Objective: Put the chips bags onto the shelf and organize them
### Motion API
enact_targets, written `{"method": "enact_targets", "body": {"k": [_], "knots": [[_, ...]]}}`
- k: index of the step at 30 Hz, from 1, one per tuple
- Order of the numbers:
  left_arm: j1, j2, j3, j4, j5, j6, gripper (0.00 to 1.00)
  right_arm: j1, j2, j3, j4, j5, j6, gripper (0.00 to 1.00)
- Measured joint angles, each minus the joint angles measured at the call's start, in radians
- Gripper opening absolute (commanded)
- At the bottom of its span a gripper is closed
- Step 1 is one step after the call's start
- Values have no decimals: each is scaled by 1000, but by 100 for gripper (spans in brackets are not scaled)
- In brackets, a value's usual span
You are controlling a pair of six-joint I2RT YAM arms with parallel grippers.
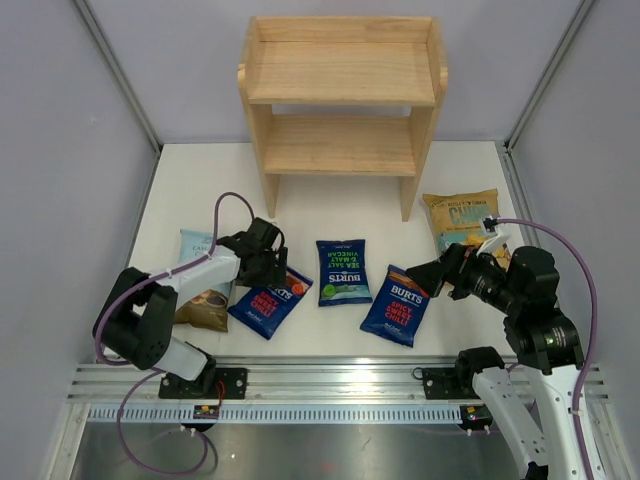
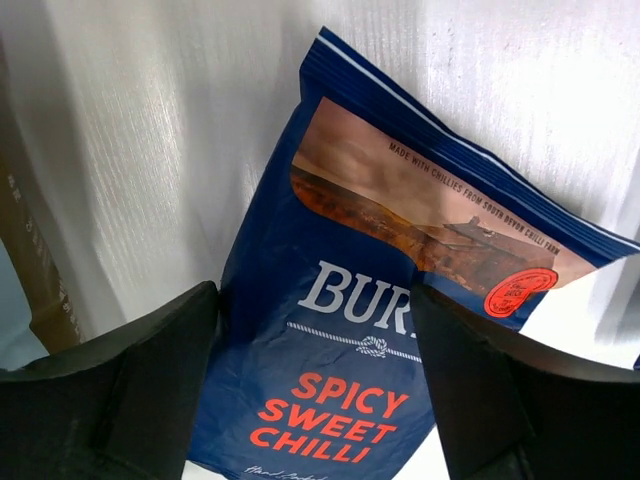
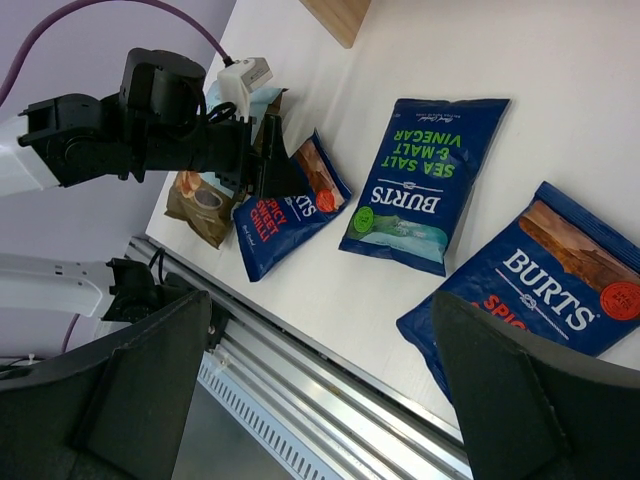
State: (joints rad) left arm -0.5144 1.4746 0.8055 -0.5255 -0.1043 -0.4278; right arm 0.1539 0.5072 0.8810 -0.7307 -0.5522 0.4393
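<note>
Counter (image 1: 190, 190): white, flat — walled on three sides.
Walls (image 1: 60, 120): pale grey panels, metal corner posts (image 1: 118, 75).
Rail (image 1: 330, 378): ribbed aluminium — along the counter's near edge.

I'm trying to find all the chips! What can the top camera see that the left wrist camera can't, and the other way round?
Only the top camera shows the shelf, the yellow bag and the green-label Burts bag. Only the left wrist camera shows the tiny writing. Both show the left Spicy Sweet Chilli bag under the open left gripper.
</note>
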Motion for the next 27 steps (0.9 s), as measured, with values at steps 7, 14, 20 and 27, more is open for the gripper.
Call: {"method": "enact_targets", "body": {"k": [7,14,20,27], "knots": [[0,-1,0,5,-1,-1,35,0,-3,-1,0,0,-2,99],[0,-60,-25,29,-2,-21,4,0,-3,-24,5,-2,0,99],[0,-200,-79,93,-2,-50,0,0,5,-71,63,-33,31,98],[1,-413,-129,243,105,-121,0,47,180,-227,431,-214,216,95]]}}
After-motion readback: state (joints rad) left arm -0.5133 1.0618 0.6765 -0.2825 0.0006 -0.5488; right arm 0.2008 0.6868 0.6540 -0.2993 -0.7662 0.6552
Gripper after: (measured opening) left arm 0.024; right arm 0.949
